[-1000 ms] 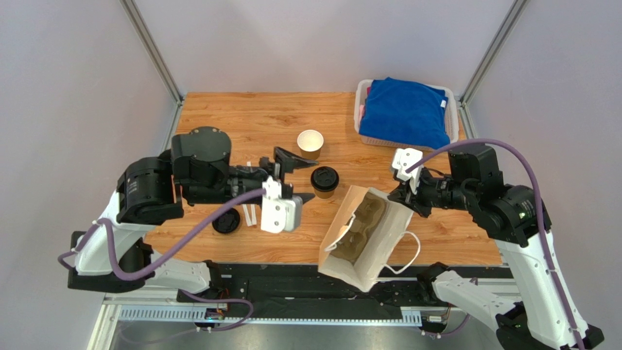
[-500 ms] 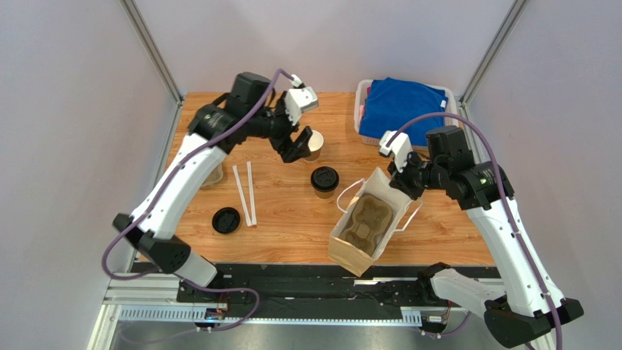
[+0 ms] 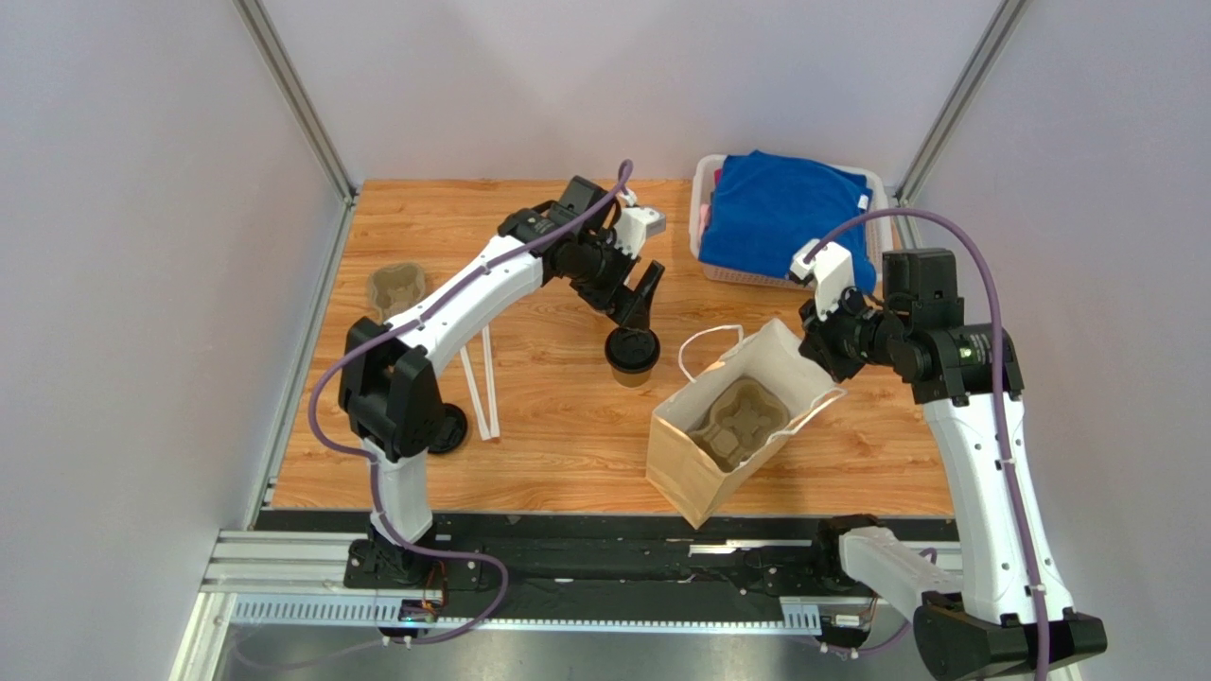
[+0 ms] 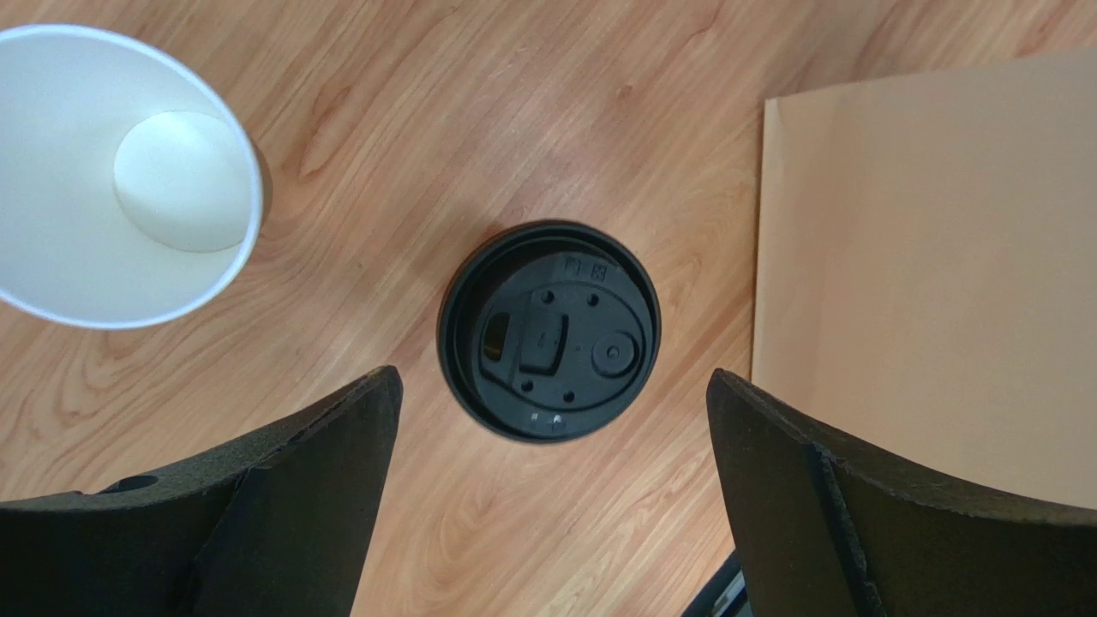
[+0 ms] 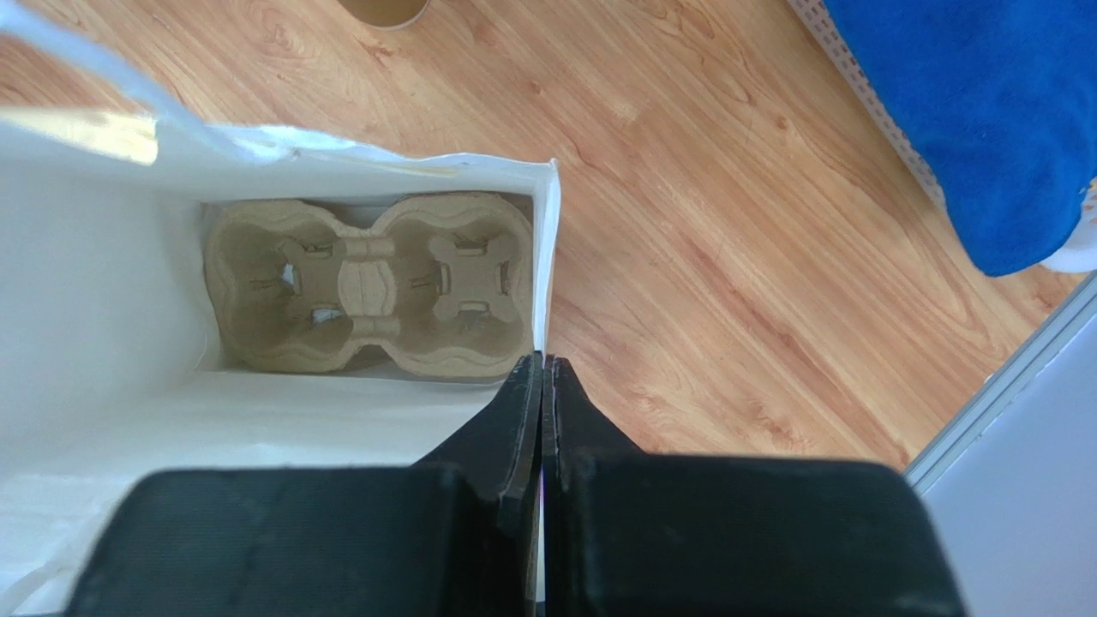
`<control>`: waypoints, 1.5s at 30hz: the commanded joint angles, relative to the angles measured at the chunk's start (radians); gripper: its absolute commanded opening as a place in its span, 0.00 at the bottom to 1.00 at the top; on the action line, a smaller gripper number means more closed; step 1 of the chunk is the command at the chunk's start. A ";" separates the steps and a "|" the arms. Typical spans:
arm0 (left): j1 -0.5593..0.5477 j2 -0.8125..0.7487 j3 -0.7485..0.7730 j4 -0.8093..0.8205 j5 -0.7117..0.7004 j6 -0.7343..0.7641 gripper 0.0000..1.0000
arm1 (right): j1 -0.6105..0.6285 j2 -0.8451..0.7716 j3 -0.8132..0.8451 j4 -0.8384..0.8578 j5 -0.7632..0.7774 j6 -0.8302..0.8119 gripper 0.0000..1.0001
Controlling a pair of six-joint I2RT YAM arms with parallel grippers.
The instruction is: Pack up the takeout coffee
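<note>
- The paper bag (image 3: pixel 690 461) is standing open on the table (image 3: pixel 867 454), and a moulded cup carrier (image 5: pixel 374 286) is lying at the bottom of it.
- The right hand (image 5: pixel 541 373) is pinching the bag's rim, fingers pressed together on the paper at the far right corner of the mouth.
- The takeout coffee (image 4: pixel 550 330) is sitting upright on the table just to the left of the bag, black lid on, apart from the bag's wall.
- The left hand (image 3: pixel 637 294) is hovering over that cup with its fingers (image 4: pixel 258 514) spread wide, one on each side of the lid in the wrist view, touching nothing.
- An open cup (image 4: pixel 122 193) with no lid is standing farther left of the bag, beyond the coffee.
- Two white straws (image 3: pixel 483 376) are lying well to the left of the bag.
- A basket (image 3: pixel 707 178) holding a blue cloth (image 3: pixel 789 213) is sitting behind the bag, toward the table's far edge.
</note>
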 commanded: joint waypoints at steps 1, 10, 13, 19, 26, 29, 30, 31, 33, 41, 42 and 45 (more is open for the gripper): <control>-0.030 0.038 0.007 0.072 -0.052 -0.080 0.97 | -0.014 -0.038 -0.034 0.045 0.025 0.048 0.00; -0.046 0.079 -0.008 0.069 -0.103 -0.057 0.98 | -0.023 -0.048 -0.041 0.028 0.022 0.067 0.00; -0.050 0.078 -0.026 0.066 -0.106 -0.047 0.99 | -0.028 -0.049 -0.050 0.022 0.020 0.065 0.00; -0.050 0.062 -0.059 0.063 -0.093 -0.021 0.99 | -0.037 -0.040 -0.051 0.022 0.017 0.067 0.00; -0.053 0.065 -0.079 0.066 -0.082 -0.008 0.99 | -0.049 -0.028 -0.044 0.019 0.005 0.068 0.00; -0.053 0.067 -0.089 0.072 -0.080 -0.007 0.99 | -0.051 -0.026 -0.040 0.018 0.003 0.065 0.00; -0.055 0.068 -0.091 0.074 -0.082 -0.007 0.99 | -0.052 -0.026 -0.038 0.016 0.006 0.064 0.00; -0.053 0.070 -0.094 0.074 -0.079 -0.007 0.99 | -0.052 -0.025 -0.037 0.013 0.005 0.062 0.00; -0.055 0.073 -0.095 0.072 -0.068 -0.007 0.99 | -0.056 -0.022 -0.035 0.008 0.005 0.061 0.00; -0.058 0.067 -0.100 0.084 -0.065 -0.011 0.99 | -0.057 -0.019 -0.034 -0.002 0.000 0.050 0.00; -0.058 0.064 -0.100 0.086 -0.071 -0.011 0.99 | -0.057 -0.017 -0.034 -0.002 -0.001 0.050 0.00; -0.058 0.056 -0.094 0.091 -0.089 -0.017 0.99 | -0.057 -0.014 -0.031 -0.005 -0.005 0.048 0.00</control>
